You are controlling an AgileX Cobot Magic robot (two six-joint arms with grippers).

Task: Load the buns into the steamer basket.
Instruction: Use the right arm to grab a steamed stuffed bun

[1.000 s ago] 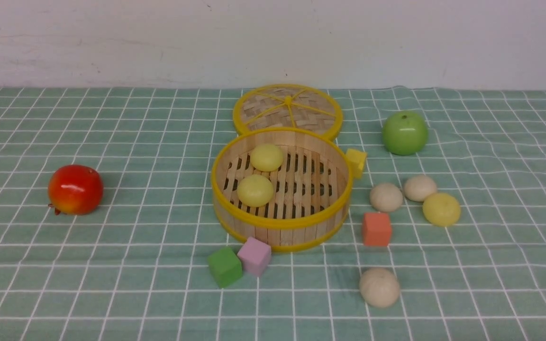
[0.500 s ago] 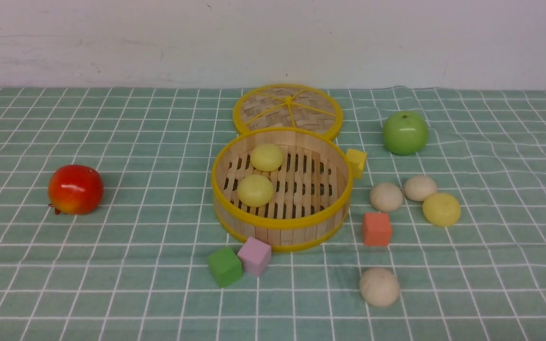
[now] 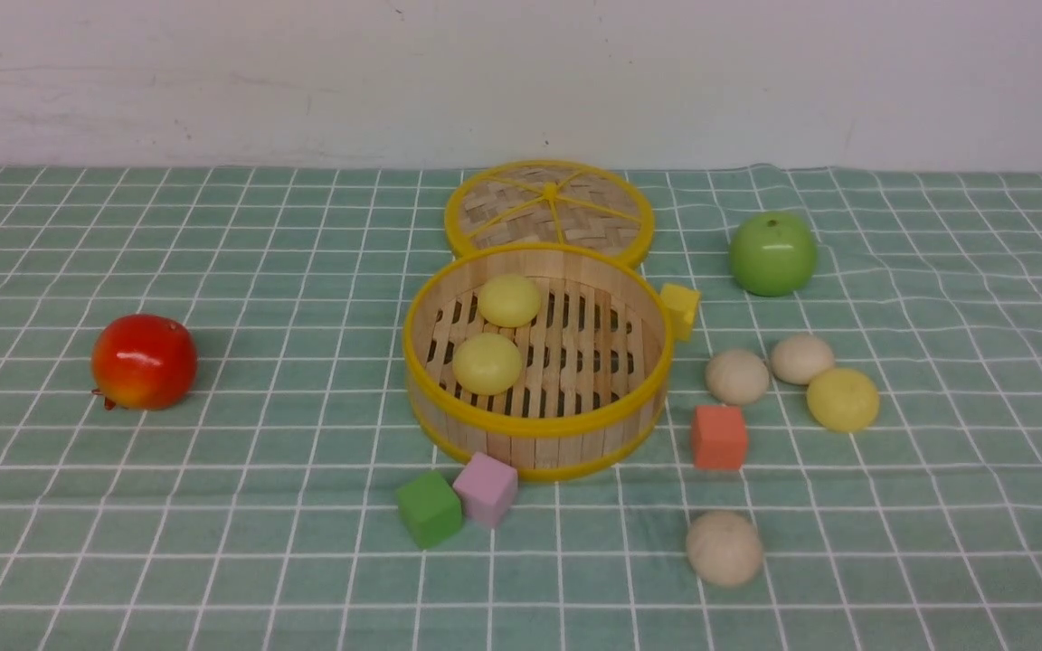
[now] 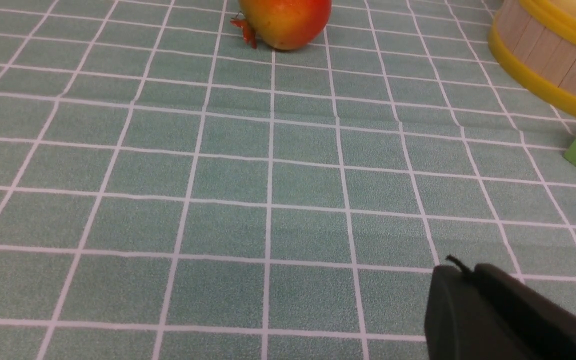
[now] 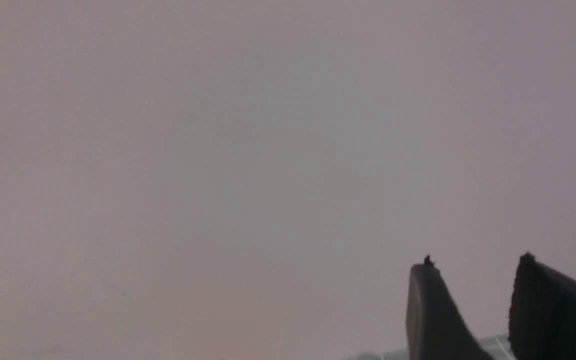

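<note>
Inside steamer basket [image 3: 535, 443]: two yellow buns [image 3: 487, 363] (four buns [image 3: 737, 376] outside, rightward).

The black left gripper [image 4: 469, 272] sits low, its jaws pressed together with nothing between them. The right gripper [image 5: 475, 265] holds its two dark fingers [image 5: 430, 310] apart, the gap between them empty.

6 buns [image 3: 487, 363]: 3 yel., 3 cream, 2 in steamer basket [image 3: 535, 432]. 2 apples [image 3: 143, 361], 4 cubes [image 3: 718, 437], 1 lid [image 3: 548, 203].
</note>
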